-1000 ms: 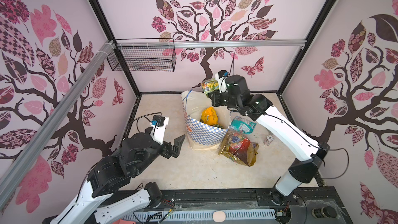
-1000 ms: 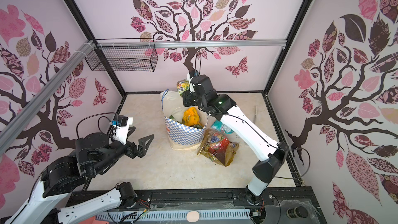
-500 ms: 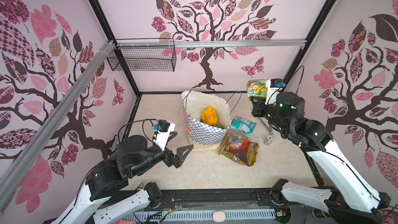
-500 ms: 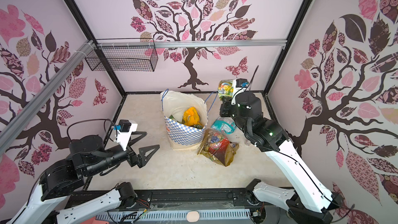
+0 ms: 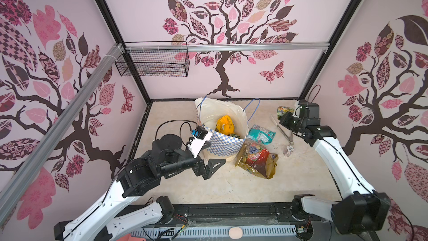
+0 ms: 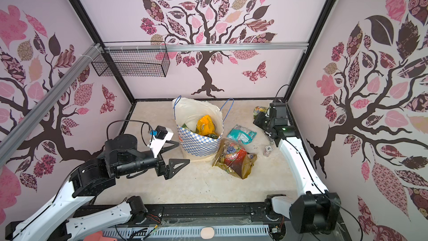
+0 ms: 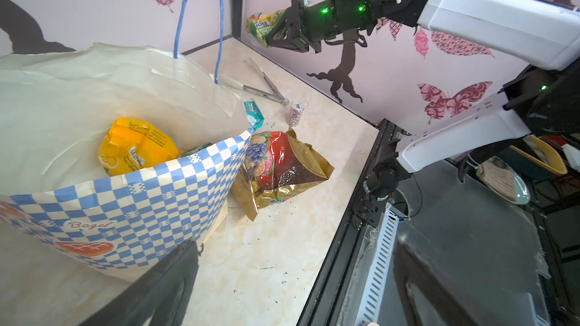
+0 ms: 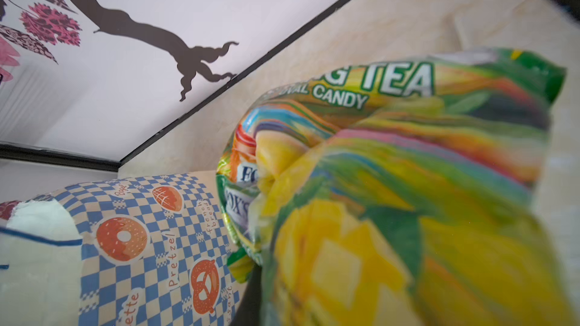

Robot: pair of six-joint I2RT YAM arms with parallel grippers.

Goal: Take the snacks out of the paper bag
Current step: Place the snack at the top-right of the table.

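Note:
The paper bag [image 5: 220, 146] [image 6: 196, 146] stands open mid-table, blue-and-white checked, with an orange-yellow snack [image 5: 225, 125] [image 7: 135, 148] inside. Right of it lie a teal packet [image 5: 261, 134] [image 6: 242, 134] and a gold-and-red pack [image 5: 256, 161] [image 6: 235, 161]. My right gripper [image 5: 287, 115] [image 6: 261, 115] is shut on a green FOX'S packet [image 5: 284, 111] [image 8: 392, 183], well above the table's far right corner. The left gripper [image 5: 212, 154] [image 6: 177, 154] hangs open and empty at the bag's near left side.
Metal tongs [image 5: 283, 130] and a small patterned cylinder [image 5: 289, 150] [image 7: 296, 112] lie between the teal packet and the right arm. A black wire basket [image 5: 152, 62] hangs on the back left rail. Walls close in on three sides.
The right arm has swung from above the bag's far rim to the far right corner and come down, carrying the green packet. The left gripper has moved in toward the bag.

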